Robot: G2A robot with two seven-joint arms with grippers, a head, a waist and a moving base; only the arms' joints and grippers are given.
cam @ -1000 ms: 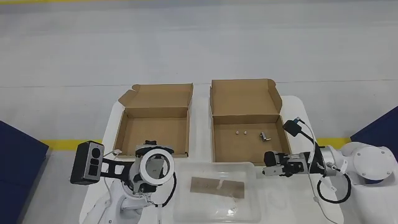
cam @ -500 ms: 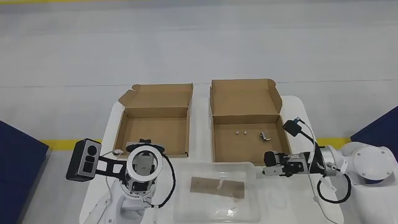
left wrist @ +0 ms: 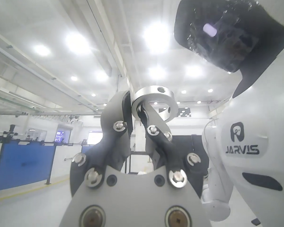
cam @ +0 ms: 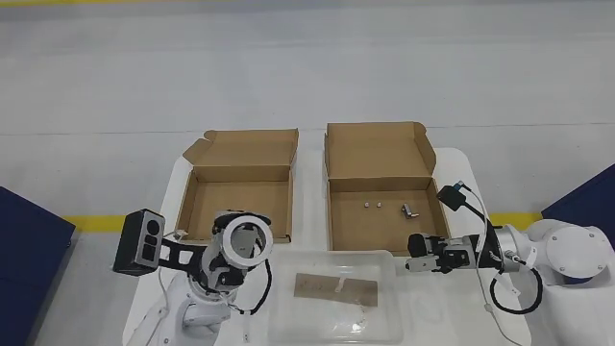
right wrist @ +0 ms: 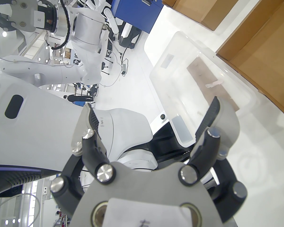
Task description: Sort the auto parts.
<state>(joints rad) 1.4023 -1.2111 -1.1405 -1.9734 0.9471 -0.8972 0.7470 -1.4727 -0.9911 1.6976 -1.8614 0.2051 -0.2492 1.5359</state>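
Steel ring [left wrist: 155,92] is pinched by its wall in the L gripper [left wrist: 133,106]: one finger outside, the other thru the bore, so part of the rim is hidden behind the pads. Bore axis runs roughly along the fingers, which point up toward the ceiling lights. A small cross-hole shows in the ring's outer wall. In the top view that arm is at the bench [cam: 452,168] near-left corner, just in front of the L box [cam: 235,213]; the ring itself can be picked out there. R gripper [right wrist: 151,107] hangs w/ fingers spread wide, nothing between them, over the bench's near-right part, just beside the bin [cam: 307,325] and the near-right corner of the R box [cam: 384,235]. Two tiny parts [cam: 368,205] and a bent piece [cam: 408,211] lie on the R box floor, too small to identify. Bin holds a brown sheet [cam: 332,288] plus pale bits, hazy thru the plastic.
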